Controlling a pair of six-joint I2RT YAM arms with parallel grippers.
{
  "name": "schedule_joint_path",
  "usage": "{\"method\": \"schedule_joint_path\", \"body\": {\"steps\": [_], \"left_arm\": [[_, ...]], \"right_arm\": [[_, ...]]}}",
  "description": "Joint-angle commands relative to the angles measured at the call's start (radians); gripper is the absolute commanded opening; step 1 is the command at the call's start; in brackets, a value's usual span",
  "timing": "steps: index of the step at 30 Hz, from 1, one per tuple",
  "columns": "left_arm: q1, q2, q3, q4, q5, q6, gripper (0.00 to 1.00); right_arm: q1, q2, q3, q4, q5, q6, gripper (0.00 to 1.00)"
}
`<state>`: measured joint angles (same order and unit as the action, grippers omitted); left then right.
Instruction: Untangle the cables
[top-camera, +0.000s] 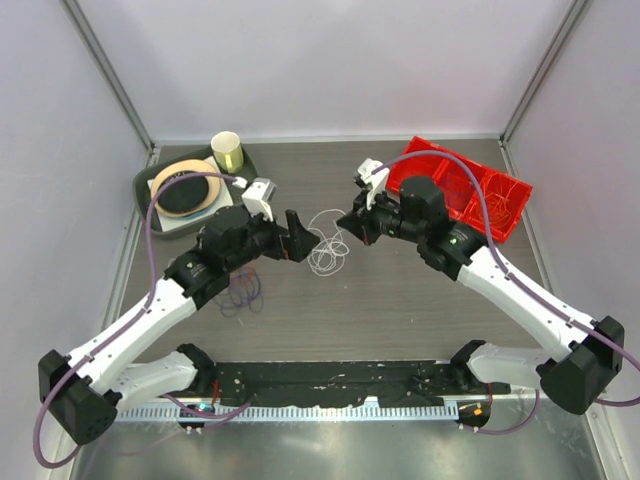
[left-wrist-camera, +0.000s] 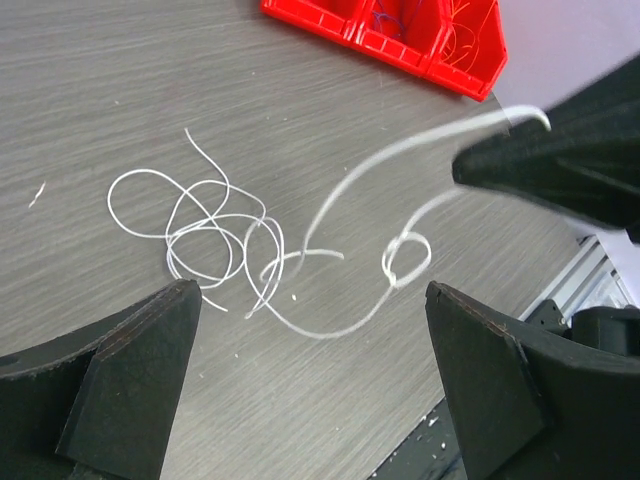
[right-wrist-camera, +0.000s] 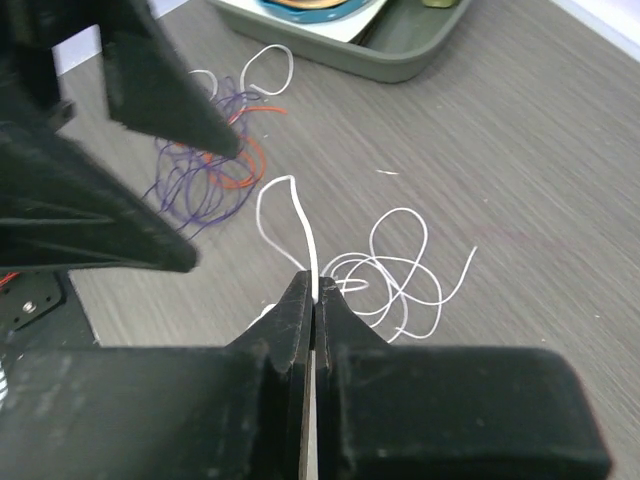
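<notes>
The right gripper (right-wrist-camera: 314, 290) is pinching the white cable (right-wrist-camera: 303, 225) tight, one strand arching off the table (left-wrist-camera: 100, 100), while the left gripper (left-wrist-camera: 310, 295) is gaping open.

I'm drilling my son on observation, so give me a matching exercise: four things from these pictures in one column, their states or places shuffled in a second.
Column one:
1. left gripper
2. right gripper
3. purple and orange cables
4. red bin

Column two:
A. at the far right
B. open
C. shut on the white cable
D. lying in a loose heap

Pairs: 1-B, 2-C, 3-D, 4-A
</notes>
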<state>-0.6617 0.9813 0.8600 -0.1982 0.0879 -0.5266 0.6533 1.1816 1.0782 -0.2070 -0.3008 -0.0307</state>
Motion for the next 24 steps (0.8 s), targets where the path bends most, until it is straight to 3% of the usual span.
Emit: {"method": "schedule_joint_path", "body": {"steps": [1,10,11,13,14,15,17,18,21,22,23,24], "left_arm": [[-0.006,0.06,0.08,0.069,-0.028,0.04,1.0],[-0.041,0.168,0.076,0.195,-0.079,-0.001,1.0],[-0.047,0.174,0.076,0.194,-0.143,-0.007,0.98],[-0.067,0.18,0.08,0.226,-0.25,-0.039,0.86],[-0.073,0.175,0.08,0.224,-0.316,-0.053,0.65],[-0.076,0.169,0.074,0.218,-0.456,-0.064,0.53],[-0.078,0.14,0.068,0.201,-0.581,-0.094,0.23],[-0.078,0.128,0.063,0.16,-0.706,-0.096,0.19],[-0.078,0.099,0.073,0.062,-0.908,-0.098,0.11],[-0.078,0.094,0.077,0.037,-0.948,-0.099,0.09],[-0.078,0.085,0.08,0.014,-0.971,-0.102,0.0],[-0.078,0.082,0.083,-0.012,-0.985,-0.102,0.0]], "right_arm": [[0.009,-0.071,0.061,-0.026,-0.086,-0.006,0.01],[0.009,-0.152,0.106,-0.045,-0.199,0.029,0.01],[0.009,-0.155,0.106,-0.045,-0.198,0.05,0.01],[0.009,-0.16,0.111,-0.048,-0.17,0.064,0.01],[0.009,-0.163,0.112,-0.061,-0.152,0.067,0.01],[0.009,-0.166,0.118,-0.074,-0.094,0.068,0.01],[0.009,-0.171,0.12,-0.106,-0.013,0.069,0.01],[0.009,-0.174,0.118,-0.115,0.03,0.069,0.01],[0.009,-0.191,0.111,-0.149,0.234,0.068,0.01],[0.009,-0.195,0.108,-0.152,0.358,0.069,0.01],[0.009,-0.201,0.101,-0.152,0.392,0.071,0.01],[0.008,-0.209,0.101,-0.15,0.42,0.068,0.01]]}}
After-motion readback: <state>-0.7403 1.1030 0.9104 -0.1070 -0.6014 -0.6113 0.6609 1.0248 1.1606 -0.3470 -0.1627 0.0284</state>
